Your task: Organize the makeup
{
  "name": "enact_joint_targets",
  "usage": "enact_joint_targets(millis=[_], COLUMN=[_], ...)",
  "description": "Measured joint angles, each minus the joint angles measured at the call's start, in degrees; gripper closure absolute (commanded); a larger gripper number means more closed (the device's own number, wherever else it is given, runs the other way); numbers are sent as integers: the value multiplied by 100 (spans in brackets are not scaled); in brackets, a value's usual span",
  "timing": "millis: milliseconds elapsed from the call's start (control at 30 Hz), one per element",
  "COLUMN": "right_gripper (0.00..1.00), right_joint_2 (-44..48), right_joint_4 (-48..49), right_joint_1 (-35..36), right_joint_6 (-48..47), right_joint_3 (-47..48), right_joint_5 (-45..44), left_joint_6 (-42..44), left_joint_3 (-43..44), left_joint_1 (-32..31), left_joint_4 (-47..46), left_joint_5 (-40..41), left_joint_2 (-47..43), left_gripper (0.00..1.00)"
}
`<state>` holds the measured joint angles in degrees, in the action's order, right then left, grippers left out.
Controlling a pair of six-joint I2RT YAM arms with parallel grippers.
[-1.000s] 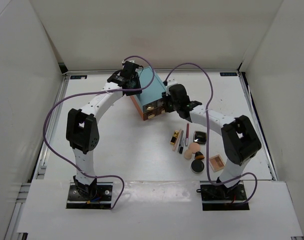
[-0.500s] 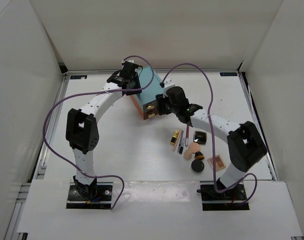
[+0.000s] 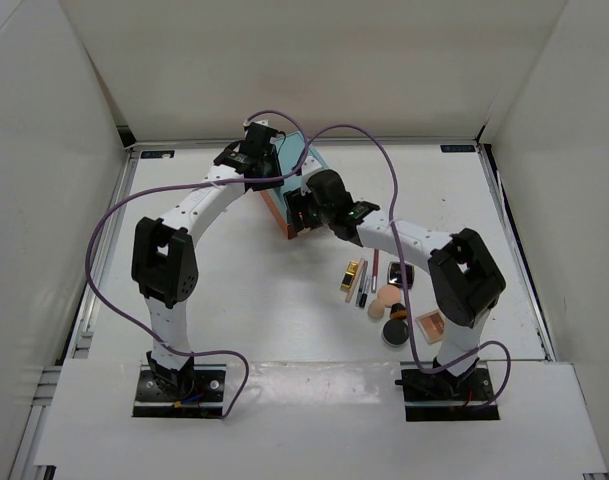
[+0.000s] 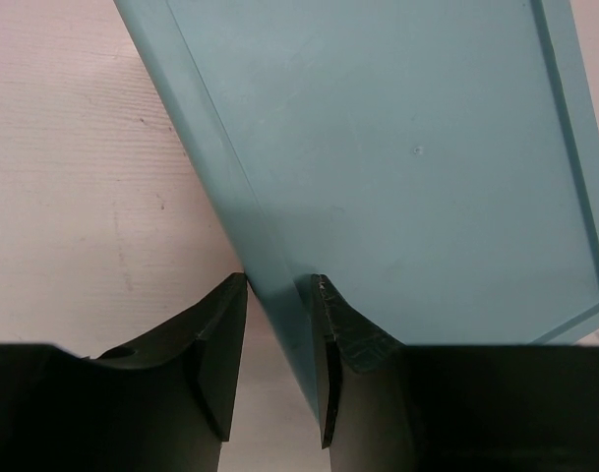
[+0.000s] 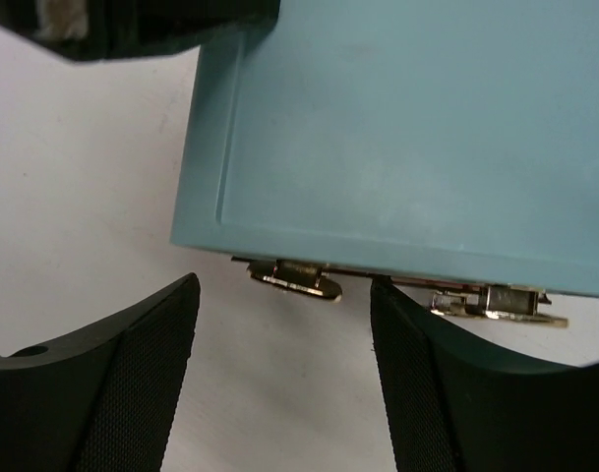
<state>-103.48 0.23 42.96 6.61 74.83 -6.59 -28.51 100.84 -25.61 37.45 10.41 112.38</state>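
Observation:
The makeup lies in a cluster at the right front: a gold lipstick tube (image 3: pixel 353 273), slim sticks (image 3: pixel 364 284), peach sponges (image 3: pixel 387 298), a round black compact (image 3: pixel 395 332) and a square tan-pink palette (image 3: pixel 430 323). The teal drawer box (image 3: pixel 297 158) stands at the back centre. My left gripper (image 3: pixel 269 160) is shut on the box's left wall edge (image 4: pixel 269 246); in its wrist view the gripper (image 4: pixel 277 295) straddles that edge. My right gripper (image 3: pixel 302 212) is open and empty at the box's front, its jaws either side of a gold handle (image 5: pixel 296 278), not touching it.
A small black square case (image 3: pixel 400 275) lies by the sponges. A second gold handle (image 5: pixel 496 300) shows on the box front (image 5: pixel 397 128). White walls enclose the table (image 3: pixel 234 300). Purple cables loop over both arms.
My right gripper has swung left along the box front, from its right end to the left handle. The left gripper and the makeup have not moved.

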Motion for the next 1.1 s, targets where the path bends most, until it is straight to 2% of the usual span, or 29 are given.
enact_joint_targets(millis=[100,200,233,267,333,433,533,600,633,667,700,867,1100], right_gripper=[31,50,62,68,76,81,81,77,72,60,55,43,37], right_joint_2=[-225,-380,-404,-415,-415,-400,-181,138,328,476,586,535,22], right_joint_4=[-133,-267,-267,-262,-315,-284,-31,22,68,81,105,317,573], right_joint_1=[-13,-2,-4,-7,-9,-9,-9,-9,-9,-4,4,35,46], right_joint_6=[46,44,61,68,98,181,319,402,448,494,511,546,610], right_joint_3=[232,343,345,348,348,280,-109,-514,-732,-876,-955,-693,-144], right_joint_5=[-129,-225,-238,-245,-319,-413,-411,-374,-332,-310,-291,-273,-348], left_joint_6=[0,0,0,0,0,0,-2,-2,-2,-4,-7,-31,-68], left_joint_3=[-4,-26,-31,-39,-59,-76,-107,-116,-116,-116,-116,-160,-295], left_joint_1=[0,-2,-2,-2,0,2,2,0,0,0,0,0,-9], left_joint_4=[-2,-15,-17,-20,-28,-33,-55,-63,-63,-63,-63,-79,-85], left_joint_5=[0,0,-2,-7,-2,-2,-2,-2,-2,-4,-2,-11,-57], left_joint_2=[-2,-17,-22,-24,-35,-50,-66,-70,-72,-72,-72,-101,-205], left_gripper=[57,57,57,57,57,57,57,57,57,57,57,57,57])
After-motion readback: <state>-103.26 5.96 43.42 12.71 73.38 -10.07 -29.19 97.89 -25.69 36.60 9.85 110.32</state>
